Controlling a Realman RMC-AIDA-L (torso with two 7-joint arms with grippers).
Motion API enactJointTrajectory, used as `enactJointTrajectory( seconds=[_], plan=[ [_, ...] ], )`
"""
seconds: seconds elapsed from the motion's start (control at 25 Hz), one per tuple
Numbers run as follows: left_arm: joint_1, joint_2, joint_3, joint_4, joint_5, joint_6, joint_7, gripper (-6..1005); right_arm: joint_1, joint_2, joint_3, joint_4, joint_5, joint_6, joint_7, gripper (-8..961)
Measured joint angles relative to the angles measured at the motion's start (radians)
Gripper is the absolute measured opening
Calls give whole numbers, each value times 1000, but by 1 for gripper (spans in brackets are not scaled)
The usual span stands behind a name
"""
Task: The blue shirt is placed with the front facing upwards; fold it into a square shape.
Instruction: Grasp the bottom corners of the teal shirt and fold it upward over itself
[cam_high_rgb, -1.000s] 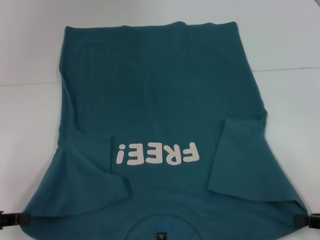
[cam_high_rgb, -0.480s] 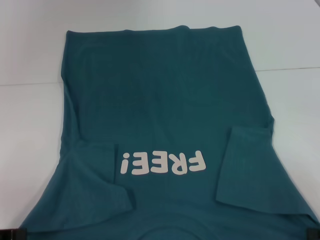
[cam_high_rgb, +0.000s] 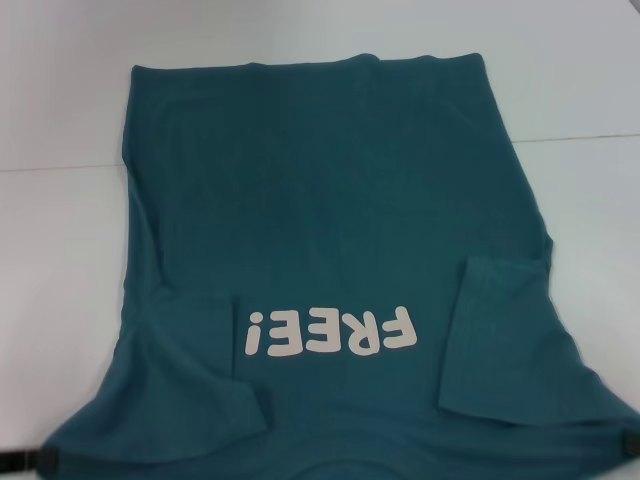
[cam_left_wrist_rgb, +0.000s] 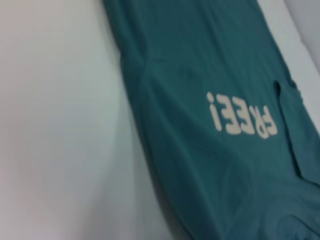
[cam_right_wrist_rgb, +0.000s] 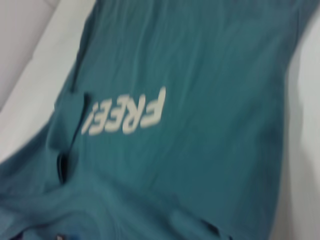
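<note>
Gripping the blue shirt (cam_high_rgb: 330, 200) at 7 and 5 o'clock, left pincer (cam_high_rgb: 42, 460) and right pincer (cam_high_rgb: 628, 443) apparently clamp shoulder corners; next, fold toward 12.

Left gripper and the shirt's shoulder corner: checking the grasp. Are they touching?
Touching. In the head view the left gripper meets the blue shirt at its near corner edge, with no gap visible.

Dark teal-blue shirt (cam_high_rgb: 330, 200), white "FREE!" lettering (cam_high_rgb: 332, 332) across chest, pale white table (cam_high_rgb: 60, 250)
</note>
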Motion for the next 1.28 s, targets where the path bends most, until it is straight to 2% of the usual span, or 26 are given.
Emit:
enactJointTrajectory(
  seconds=[0.24, 0.6, 0.92, 1.28],
  plan=[
    [-81, 26, 0, -69, -97, -61, -7, 7, 67, -2, 38, 1, 29, 19, -5, 121],
    [-234, 60, 5, -220, -217, -275, -4, 7, 214, 6, 33, 37, 30, 139, -6, 129],
    [-325, 64, 5, -297, -290, -470, -2, 7, 348, -1, 4, 124, 26, 330, -6, 136],
    [-384, 61, 21, -340, -348, -626, 7, 7, 449, 17, -54, 159, 28, 575, -6, 143]
  ],
)
